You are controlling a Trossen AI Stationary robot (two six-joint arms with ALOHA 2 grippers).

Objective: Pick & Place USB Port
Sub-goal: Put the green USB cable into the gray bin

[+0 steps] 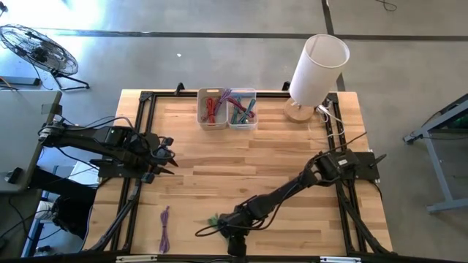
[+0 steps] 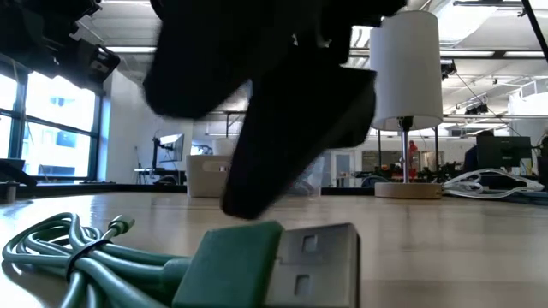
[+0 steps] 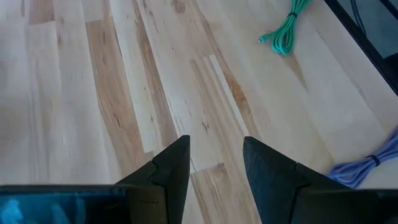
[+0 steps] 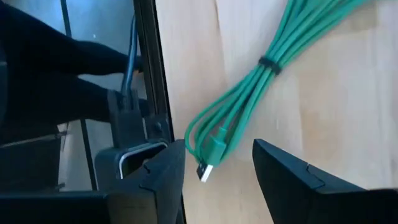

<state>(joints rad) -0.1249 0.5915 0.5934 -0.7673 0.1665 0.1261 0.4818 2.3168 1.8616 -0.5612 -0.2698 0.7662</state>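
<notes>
Hovering my right gripper over the near edge of the counter, I have its fingers parted with nothing between them yet; the metal plug of the green USB cable lies just beyond the gap. That bundled cable sits at the near edge, a little left of centre, tied round its middle with a dark band, so it should lift as one bunch rather than trailing loose. I came in low and long because the cable lies close to the dark frame rail, leaving little room on that side.

My left gripper waits at the left side over bare wood, fingers apart and empty, clear of the reach. A purple cable lies near-left, and two clear bins holding cables stand at the far edge beside a white lamp; I judge those bins the likely destination.
</notes>
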